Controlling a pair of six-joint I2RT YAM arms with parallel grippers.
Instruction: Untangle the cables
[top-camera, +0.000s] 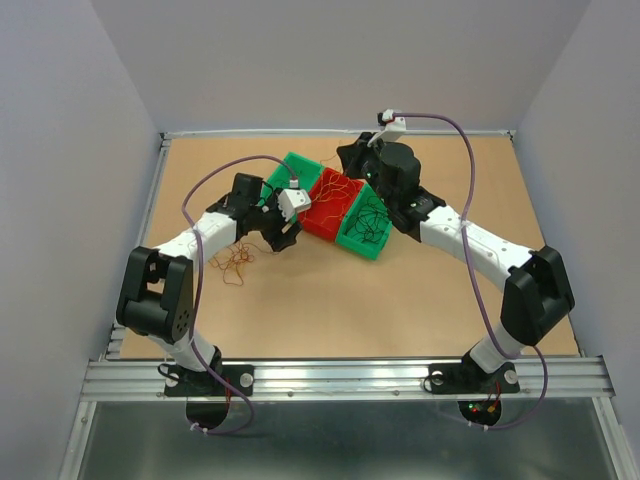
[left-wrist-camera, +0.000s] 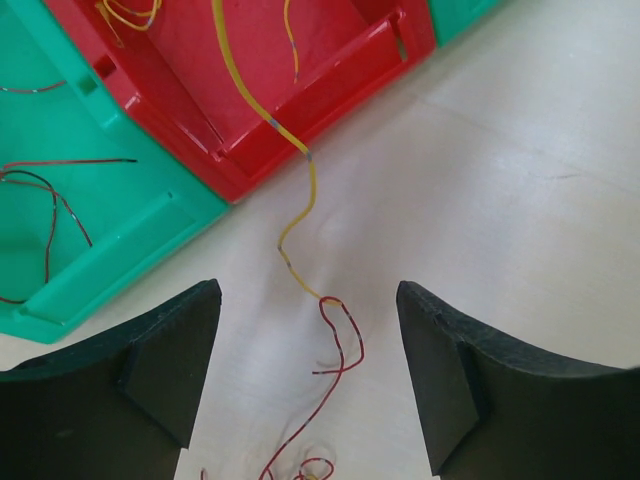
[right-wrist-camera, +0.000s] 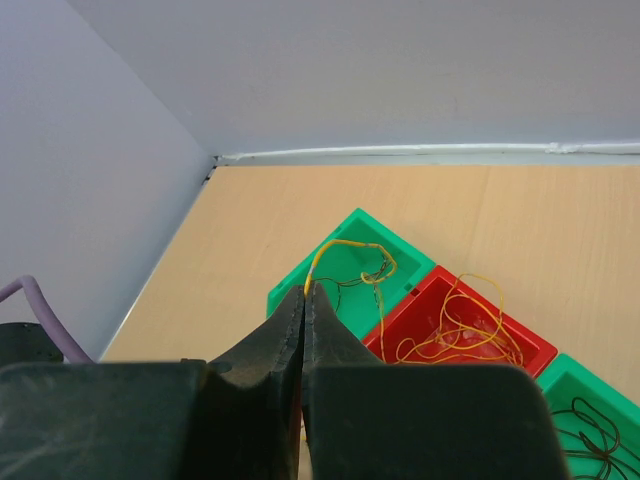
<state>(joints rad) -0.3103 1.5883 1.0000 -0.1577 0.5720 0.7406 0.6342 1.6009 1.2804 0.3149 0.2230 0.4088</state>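
Note:
My right gripper (right-wrist-camera: 307, 292) is shut on one end of a yellow cable (right-wrist-camera: 345, 243) and is raised above the bins (top-camera: 352, 156). The strand arcs over to a small knot above the far green bin (right-wrist-camera: 350, 290). My left gripper (left-wrist-camera: 308, 300) is open and empty, low over the table in front of the red bin (left-wrist-camera: 320, 90), also seen in the top view (top-camera: 284, 232). Between its fingers a yellow cable (left-wrist-camera: 300, 215) runs out of the red bin and hooks onto a red cable (left-wrist-camera: 345, 340) lying on the table.
Three bins stand in a diagonal row: green (top-camera: 293, 168), red (top-camera: 333, 203) holding several orange and yellow strands, and green (top-camera: 365, 225) holding black strands. A loose tangle of strands (top-camera: 237, 260) lies on the table by the left arm. Walls enclose the table on three sides.

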